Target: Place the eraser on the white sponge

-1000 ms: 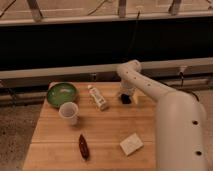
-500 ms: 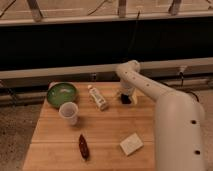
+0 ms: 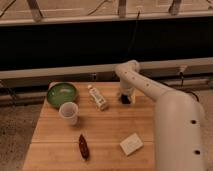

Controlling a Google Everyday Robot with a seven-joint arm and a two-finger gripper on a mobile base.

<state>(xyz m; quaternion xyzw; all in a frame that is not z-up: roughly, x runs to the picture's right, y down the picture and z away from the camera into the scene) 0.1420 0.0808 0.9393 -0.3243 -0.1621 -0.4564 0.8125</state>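
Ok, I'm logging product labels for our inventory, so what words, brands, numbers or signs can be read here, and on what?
No text reads clearly anywhere.
On the white bottle: any label is too blurred to read.
On the white cup, green bowl and white sponge: no print shows.
On the claw, low at the far side of the table, right of the bottle: no marking shows.

Table before a dark wall
A wooden table [image 3: 110, 125] stood on speckled floor [image 3: 15, 125]; behind it a pale rail [image 3: 50, 71] ran along a black wall panel [image 3: 65, 45], in dim warm light.
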